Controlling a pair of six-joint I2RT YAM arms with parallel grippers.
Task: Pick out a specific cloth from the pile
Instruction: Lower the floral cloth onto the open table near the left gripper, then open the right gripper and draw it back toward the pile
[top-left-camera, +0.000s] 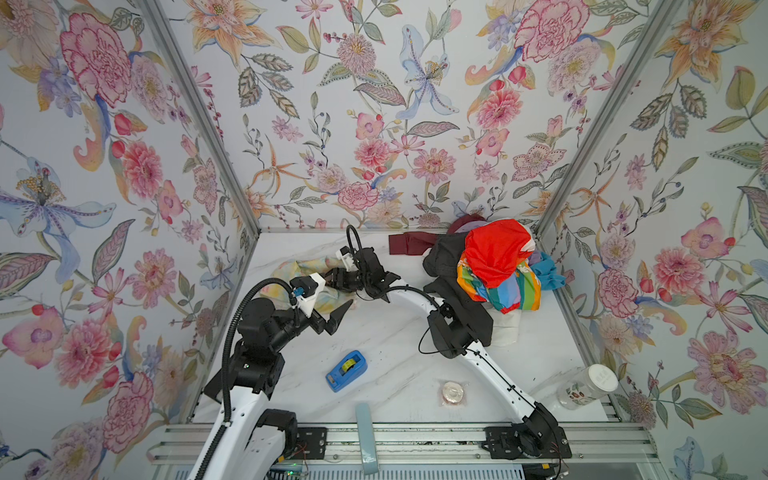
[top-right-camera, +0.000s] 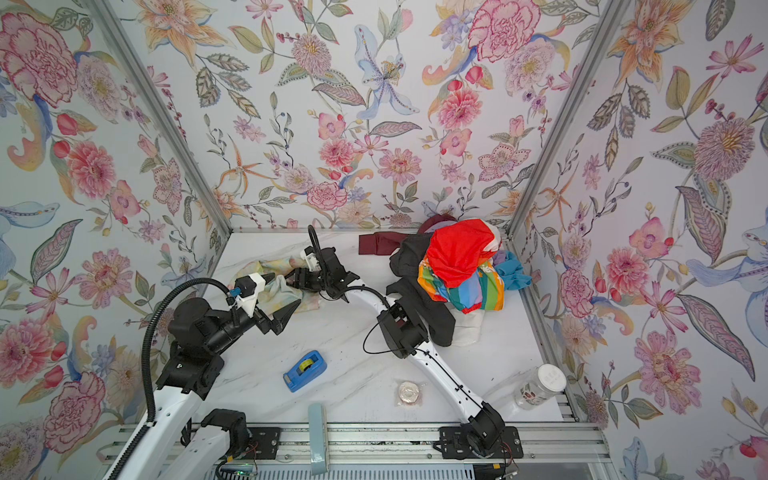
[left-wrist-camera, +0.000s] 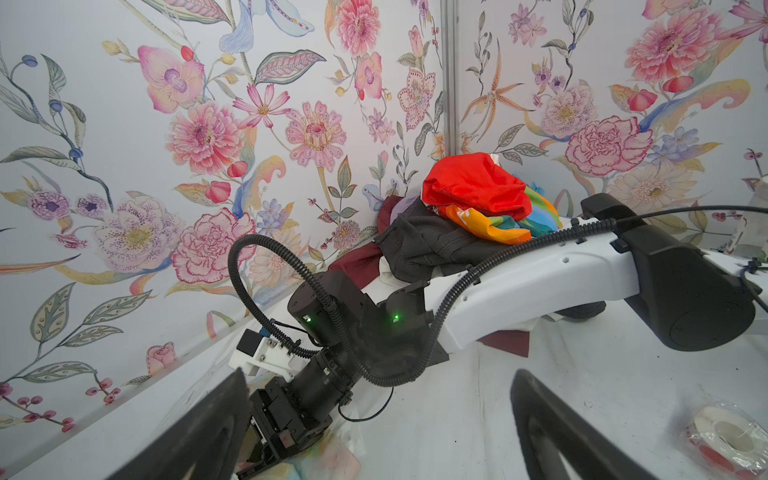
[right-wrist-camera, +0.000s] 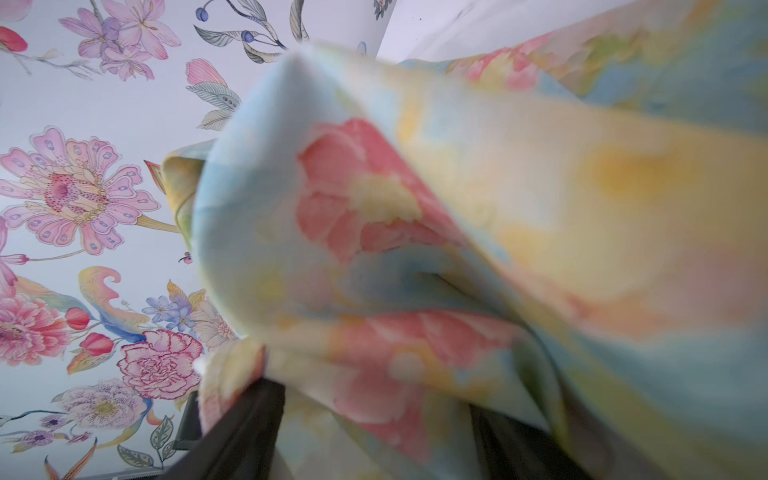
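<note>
Overhead, we saw floral walls (top-left-camera: 374, 124) fencing the tabletop (top-left-camera: 374, 332), centre open, pile (top-left-camera: 494, 253) cornered; left end effector (top-right-camera: 279, 296) and right end effector (top-right-camera: 292, 279) gaped at the cloth (top-left-camera: 297, 266).

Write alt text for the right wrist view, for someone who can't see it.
A blurred pastel floral cloth, pale yellow and light blue with pink flowers, fills most of the frame at close range. It is bunched between the two dark fingers of the right claw, which stand apart. Flowered wallpaper shows behind the cloth.
</note>
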